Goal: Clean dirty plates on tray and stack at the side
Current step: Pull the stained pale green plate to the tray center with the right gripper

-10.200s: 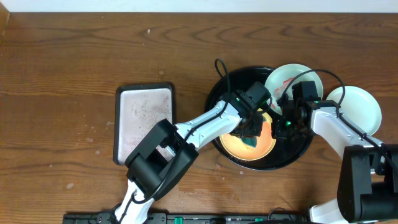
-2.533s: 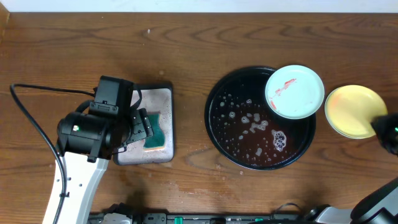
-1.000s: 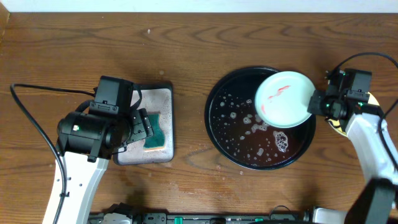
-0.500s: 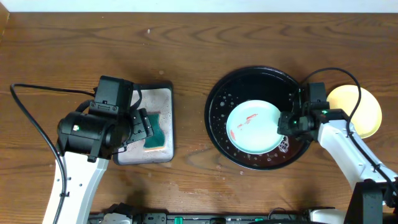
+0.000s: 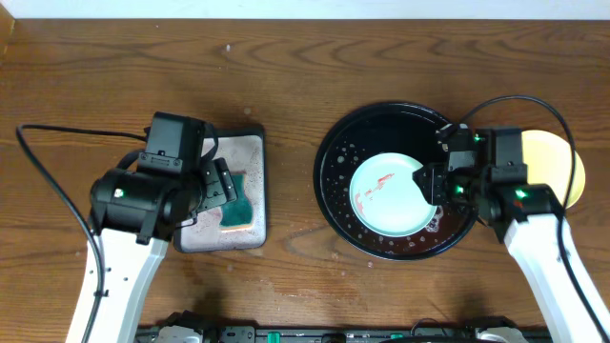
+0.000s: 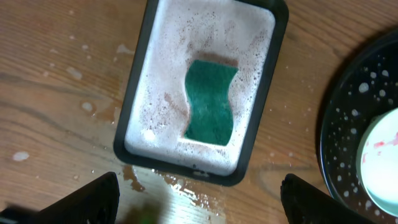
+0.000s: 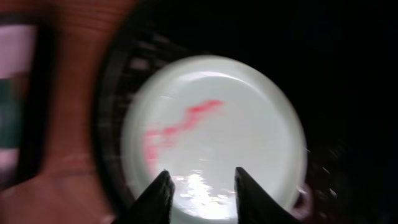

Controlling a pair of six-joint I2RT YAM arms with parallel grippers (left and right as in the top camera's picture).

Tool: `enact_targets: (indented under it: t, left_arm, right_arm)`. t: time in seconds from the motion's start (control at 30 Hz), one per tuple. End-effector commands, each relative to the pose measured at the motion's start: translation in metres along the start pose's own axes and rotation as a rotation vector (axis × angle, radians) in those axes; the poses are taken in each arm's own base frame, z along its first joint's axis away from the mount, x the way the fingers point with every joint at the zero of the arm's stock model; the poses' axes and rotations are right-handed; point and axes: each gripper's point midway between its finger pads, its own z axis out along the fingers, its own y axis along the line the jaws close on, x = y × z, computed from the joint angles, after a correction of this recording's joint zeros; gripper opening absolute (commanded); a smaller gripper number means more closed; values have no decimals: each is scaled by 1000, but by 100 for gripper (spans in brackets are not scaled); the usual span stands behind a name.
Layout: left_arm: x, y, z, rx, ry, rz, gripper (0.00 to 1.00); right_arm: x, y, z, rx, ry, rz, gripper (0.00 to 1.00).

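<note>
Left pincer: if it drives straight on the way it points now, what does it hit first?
Most likely the sponge in the small tray; the open left pincer points down at it, though depth is unclear.

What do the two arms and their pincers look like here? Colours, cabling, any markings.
Both the left arm and the right arm have white tubular links and bulky black joint housings with small green lights. A thin black cable loops off the left one, and a similar one loops off the right. The left pincer and right pincer each have two plain black fingers. No readable markings.
</note>
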Motion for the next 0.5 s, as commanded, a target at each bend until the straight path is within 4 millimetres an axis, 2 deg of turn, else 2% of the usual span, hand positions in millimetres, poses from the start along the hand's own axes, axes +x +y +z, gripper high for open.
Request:
enact_targets:
  t: [0.0, 0.13, 0.2, 0.3, 0.37, 0.47]
  left_arm:
    - [16, 6, 32, -57, 89, 8, 83]
    - [28, 7, 82, -86, 142, 20, 82]
    - [35, 7, 109, -96, 168, 25, 77]
    - [49, -4, 144, -48, 231, 20, 72]
    - [56, -12, 164, -19, 270, 16, 63]
    - [60, -13, 191, -41, 305, 18, 49]
  right_arm:
    - [-2, 39, -21, -142, -35, -114, 33]
    - [10, 42, -27, -142, -1, -78, 33]
    - [16, 41, -26, -140, 28, -55, 31]
    - [25, 40, -26, -136, 66, -30, 30]
    - [30, 38, -27, -127, 84, -19, 29]
    - [36, 27, -26, -59, 111, 56, 29]
